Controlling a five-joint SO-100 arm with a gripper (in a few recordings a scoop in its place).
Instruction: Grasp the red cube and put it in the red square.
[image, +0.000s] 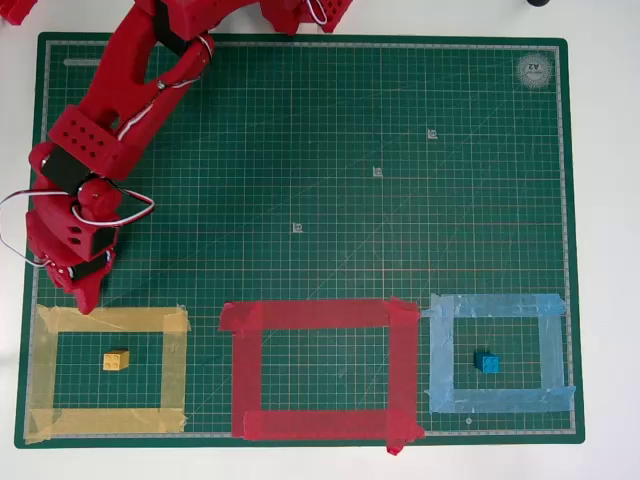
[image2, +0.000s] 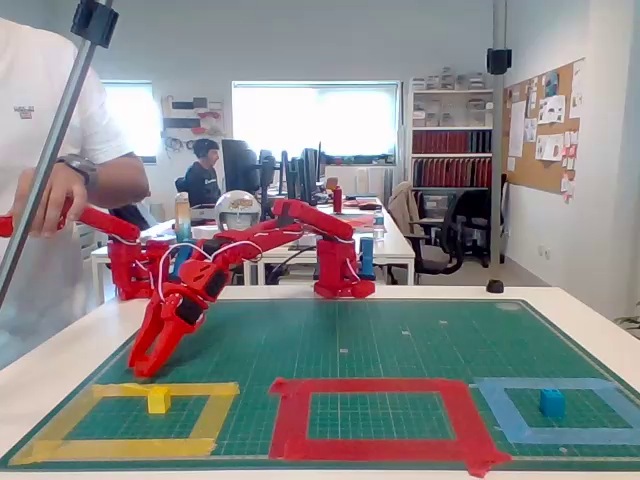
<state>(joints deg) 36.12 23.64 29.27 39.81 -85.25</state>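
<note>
My red two-finger gripper (image: 88, 297) hangs at the yellow tape frame's (image: 176, 368) top-left edge; jaw state I can't tell. Large red tape square (image: 404, 365) sits empty. No red cube in view. Next step, I judge: stay here.

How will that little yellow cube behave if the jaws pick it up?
The yellow cube looks like a small rigid block, so probably light and stiff. It sits flat on the green mat, so it likely slides rather than rolls.
</note>
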